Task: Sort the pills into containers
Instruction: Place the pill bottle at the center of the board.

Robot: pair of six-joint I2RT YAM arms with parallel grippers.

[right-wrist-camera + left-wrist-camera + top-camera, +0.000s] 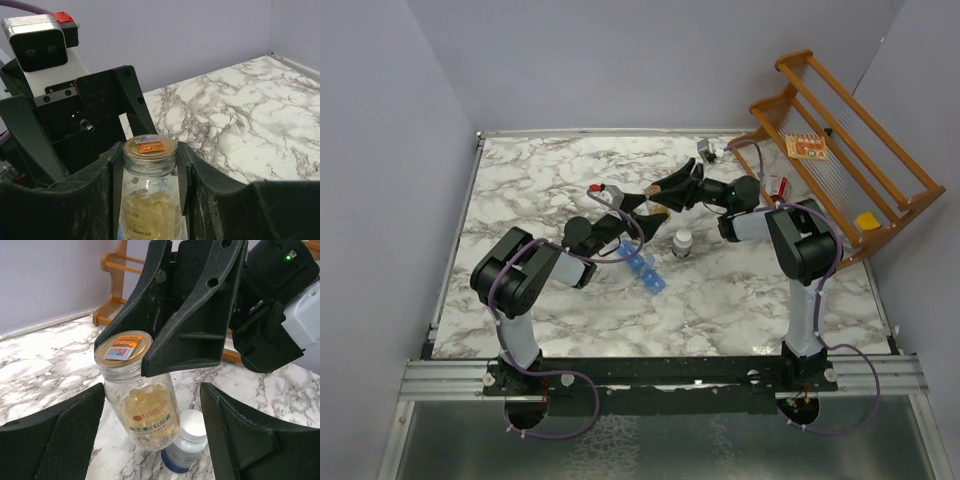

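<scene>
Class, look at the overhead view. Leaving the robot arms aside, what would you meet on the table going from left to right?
blue pill box strip → white-capped bottle → wooden rack

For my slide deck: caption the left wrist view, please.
Right gripper clamps a gold-lidded softgel bottle between the open left fingers; white-capped bottle nearby.

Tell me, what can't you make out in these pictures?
Bottom of the pill bottle: right wrist view, cut off by the lower edge.
Contents of the containers: top view, too small.
Label of the white-capped bottle: left wrist view, seen from above, partly behind the pill bottle.
</scene>
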